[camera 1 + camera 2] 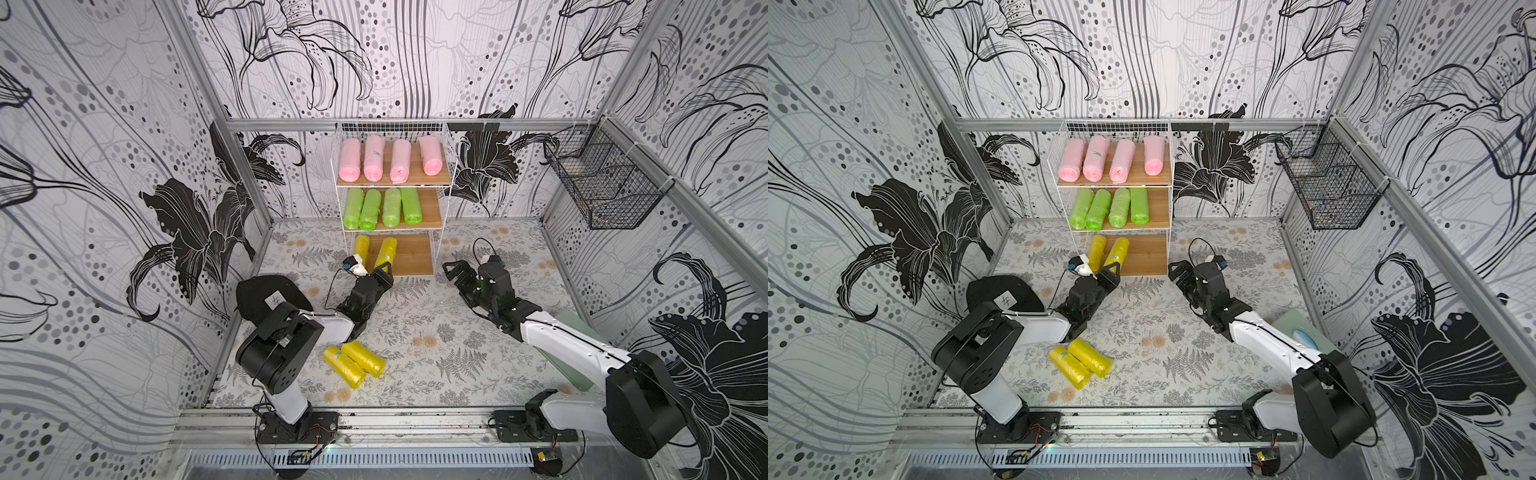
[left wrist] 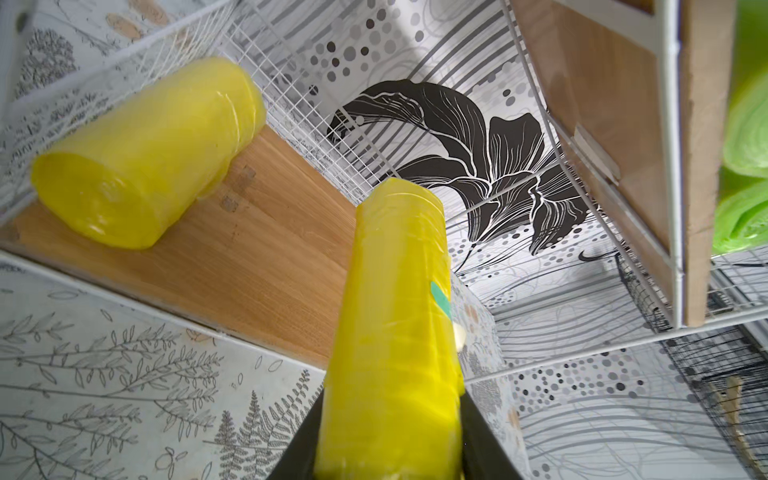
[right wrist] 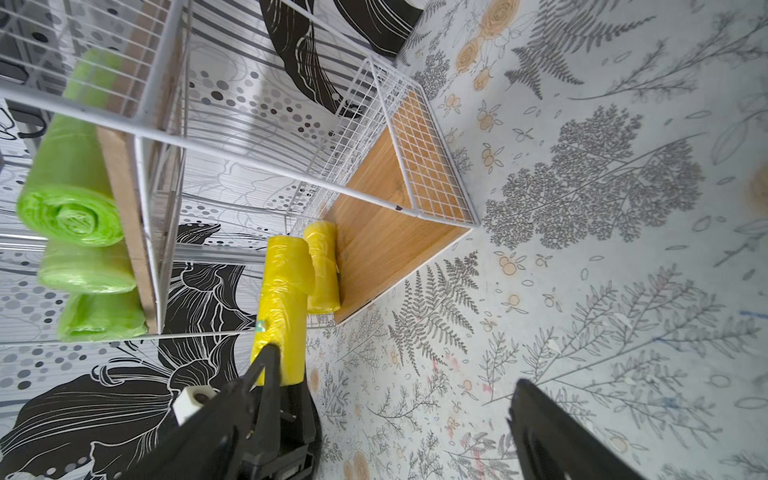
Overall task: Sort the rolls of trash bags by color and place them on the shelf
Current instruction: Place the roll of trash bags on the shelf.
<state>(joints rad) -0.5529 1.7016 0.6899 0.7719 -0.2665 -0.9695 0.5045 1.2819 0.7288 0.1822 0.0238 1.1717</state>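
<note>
Left gripper (image 1: 384, 269): clamped on soft yellow plastic trash-bag roll (image 1: 386, 252), at near edge of white wire-grid shelf (image 1: 411, 257), lowest board. Right gripper (image 1: 454, 270): spread wide, empty.

Setting: robot lab test cell. Aluminium frame (image 1: 282, 124) boxes in walls (image 1: 104, 208) papered with black-and-white flower print. Left arm (image 1: 291, 332) and right arm (image 1: 573, 349) bolted to a metal rail (image 1: 415, 419) at the bench (image 1: 436, 332) edge opposite the shelf (image 1: 390, 124); slotted cable duct (image 1: 415, 459) and loose wires (image 1: 322, 430) just beyond the rail.
</note>
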